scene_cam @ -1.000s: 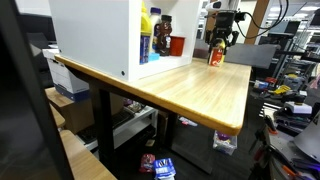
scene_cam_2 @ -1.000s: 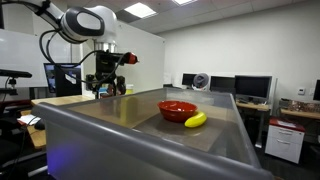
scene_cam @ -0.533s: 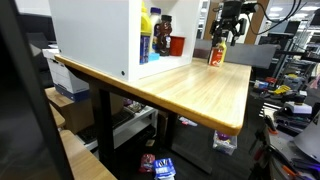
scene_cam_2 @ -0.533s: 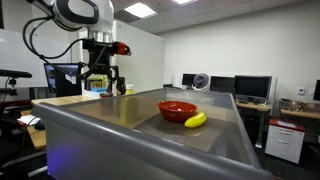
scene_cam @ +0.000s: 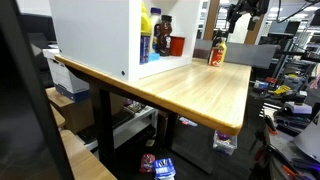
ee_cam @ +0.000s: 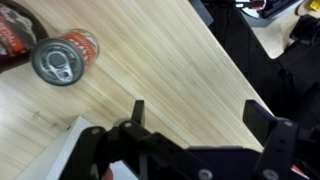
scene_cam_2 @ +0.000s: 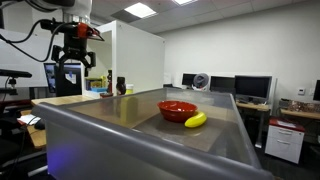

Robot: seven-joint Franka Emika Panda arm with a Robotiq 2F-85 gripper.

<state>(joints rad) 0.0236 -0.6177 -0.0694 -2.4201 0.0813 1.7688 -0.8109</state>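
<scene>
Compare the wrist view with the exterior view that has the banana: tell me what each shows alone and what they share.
Only the wrist view: the can from straight above, with its pull-tab lid, standing on light wood grain. Only the exterior view: a red bowl with a banana beside it on a grey surface, and office monitors behind. Both: the end effector, open and empty, well above the table.

dark bottle (ee_cam: 12,35) partly off-frame, top-left
</scene>
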